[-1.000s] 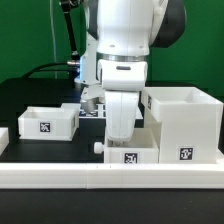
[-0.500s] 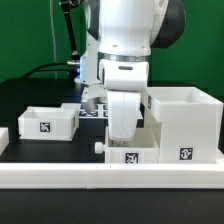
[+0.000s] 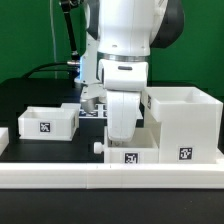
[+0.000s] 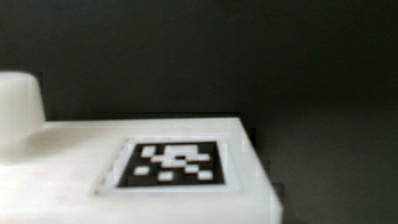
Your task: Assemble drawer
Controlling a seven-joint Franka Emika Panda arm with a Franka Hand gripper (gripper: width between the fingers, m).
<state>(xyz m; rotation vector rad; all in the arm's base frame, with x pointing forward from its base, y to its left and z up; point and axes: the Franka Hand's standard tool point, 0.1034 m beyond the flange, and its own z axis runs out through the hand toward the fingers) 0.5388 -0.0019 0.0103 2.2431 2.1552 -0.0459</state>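
- A black table [image 3: 18, 98] stands before a green backdrop [image 3: 30, 30], and a long white rail [image 3: 60, 178] runs along the front edge.
- My gripper [image 3: 121, 132] hangs down into the middle tray [image 3: 145, 152], just beside the housing [image 3: 185, 118] on the exterior view's right.
- The hand's own body and the tray wall hide the fingers. I cannot tell whether they are spread, closed or gripping anything.
- The wrist view shows only a white face with a tag [image 4: 175, 163] close up. A blurred white rounded shape at the picture's edge I cannot identify.
- The left tray [image 3: 45, 122] sits well apart toward the exterior view's left. The marker board [image 3: 92, 113] lies behind, past my arm.
- I judge the parts to be thin-walled hollow plastic: light, stiff and smooth enough to slip.
- I would pinch a tray wall across its thickness, near its middle. The small round knob [image 3: 98, 147] offers little purchase.
- The housing crowds the tray on one side, though I cannot tell whether they touch. The rail lies close in front, and such light pieces would likely skid if bumped.
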